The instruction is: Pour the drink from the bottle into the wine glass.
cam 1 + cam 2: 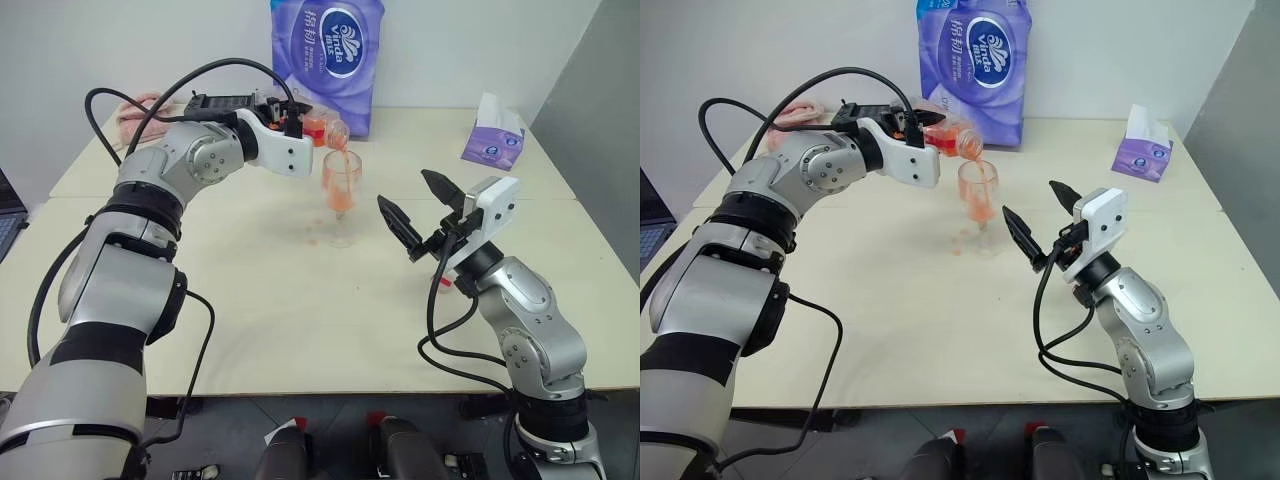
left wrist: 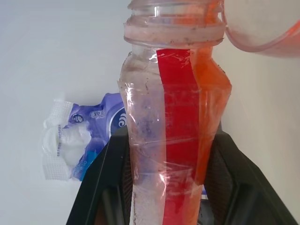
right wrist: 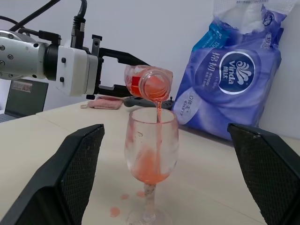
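The left pincer [image 3: 105,70] is pressed tight around the bottle [image 3: 149,83]. Its two black fingers [image 2: 101,183] pinch the bottle's body from both sides. The bottle lies tipped over, almost flat, with its open mouth just past the tips of the left pincer and a little above the rim of the wine glass [image 3: 151,154]. A thin stream of the drink [image 3: 158,110] runs from the bottle's mouth down into the glass. Some orange-red drink sits at the bottom of the glass bowl, and more is left inside the bottle.

The wine glass stands upright on the pale surface [image 1: 250,300], just below the front of the left pincer. A few small orange drops [image 3: 115,212] lie on the surface near the foot of the glass.

The right pincer [image 1: 412,215] is spread wide open and holds nothing. It touches nothing. The glass stands in front of it, a short way off, seen between its two fingers.

Behind the glass and the left pincer stands a big purple tissue pack [image 1: 328,55]. A smaller purple tissue pack [image 1: 493,138] lies well beyond the right pincer.
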Controlling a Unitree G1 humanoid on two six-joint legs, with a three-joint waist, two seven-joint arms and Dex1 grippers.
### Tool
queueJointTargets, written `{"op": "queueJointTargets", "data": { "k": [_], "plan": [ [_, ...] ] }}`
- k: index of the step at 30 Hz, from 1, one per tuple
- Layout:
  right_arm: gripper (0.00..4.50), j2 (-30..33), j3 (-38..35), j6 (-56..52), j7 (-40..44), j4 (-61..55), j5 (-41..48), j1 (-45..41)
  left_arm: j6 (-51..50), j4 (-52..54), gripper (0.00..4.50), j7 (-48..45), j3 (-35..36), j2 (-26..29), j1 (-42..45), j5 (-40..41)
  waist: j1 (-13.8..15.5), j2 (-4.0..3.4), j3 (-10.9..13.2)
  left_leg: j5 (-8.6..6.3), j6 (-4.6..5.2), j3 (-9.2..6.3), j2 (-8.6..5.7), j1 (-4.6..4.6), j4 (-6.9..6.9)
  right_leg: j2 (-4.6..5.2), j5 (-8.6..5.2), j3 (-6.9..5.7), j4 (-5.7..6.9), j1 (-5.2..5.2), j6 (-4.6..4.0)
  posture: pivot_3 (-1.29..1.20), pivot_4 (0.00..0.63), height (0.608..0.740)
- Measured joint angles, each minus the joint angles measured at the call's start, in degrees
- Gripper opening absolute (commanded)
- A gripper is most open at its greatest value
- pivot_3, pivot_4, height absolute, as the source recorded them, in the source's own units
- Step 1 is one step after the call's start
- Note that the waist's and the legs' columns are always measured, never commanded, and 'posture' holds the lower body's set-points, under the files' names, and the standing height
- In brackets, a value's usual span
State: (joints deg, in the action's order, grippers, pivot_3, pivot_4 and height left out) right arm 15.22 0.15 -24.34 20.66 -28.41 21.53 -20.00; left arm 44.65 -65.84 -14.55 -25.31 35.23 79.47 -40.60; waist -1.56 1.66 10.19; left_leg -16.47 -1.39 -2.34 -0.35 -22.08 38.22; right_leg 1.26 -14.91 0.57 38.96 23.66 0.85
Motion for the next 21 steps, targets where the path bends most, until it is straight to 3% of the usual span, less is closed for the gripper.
{"op": "queueJointTargets", "data": {
  "k": [21],
  "plan": [
    [4.5,0.1,-0.1,-3.1,-1.6,-0.8,0.3,-2.9,-0.2,-1.7,1.68,2.7,-1.9,0.5,1.5,-2.2,0.0,0.0,0.0,0.0,0.0,0.03,0.0,-0.02,0.04,0.0,0.0,0.03,0.02,0.03,0.0,0.0,0.15,0.74]
  ]
}}
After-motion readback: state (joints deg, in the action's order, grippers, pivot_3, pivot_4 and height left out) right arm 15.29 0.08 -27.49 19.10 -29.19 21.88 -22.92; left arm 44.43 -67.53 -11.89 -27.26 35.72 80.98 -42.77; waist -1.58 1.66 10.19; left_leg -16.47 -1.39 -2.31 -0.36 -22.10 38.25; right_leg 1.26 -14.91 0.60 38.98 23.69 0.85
